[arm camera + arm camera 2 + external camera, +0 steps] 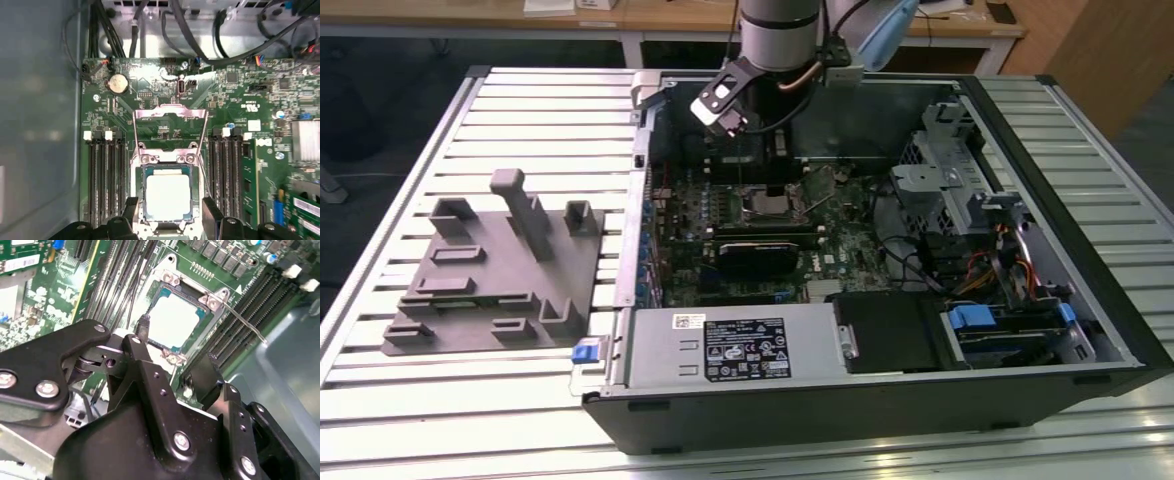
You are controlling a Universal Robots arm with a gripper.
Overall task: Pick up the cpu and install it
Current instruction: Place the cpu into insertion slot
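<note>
Nearest the lens in both wrist views, the black gripper (170, 212), spread wide with nothing between its fingers, poised either side of the cpu (167, 197). That chip lying flat in the socket (167, 159) on the green motherboard (240, 90), load plate (170, 114) swung up. Probably light, stiff and fragile: slick metal lid, delicate underside. Best taken by two opposite edges of the thin rim, kept level, squeezed gently, never forced.

Cpu (167, 196) in socket (167, 159) on motherboard (235, 100); end effector (170, 205) above.
</note>
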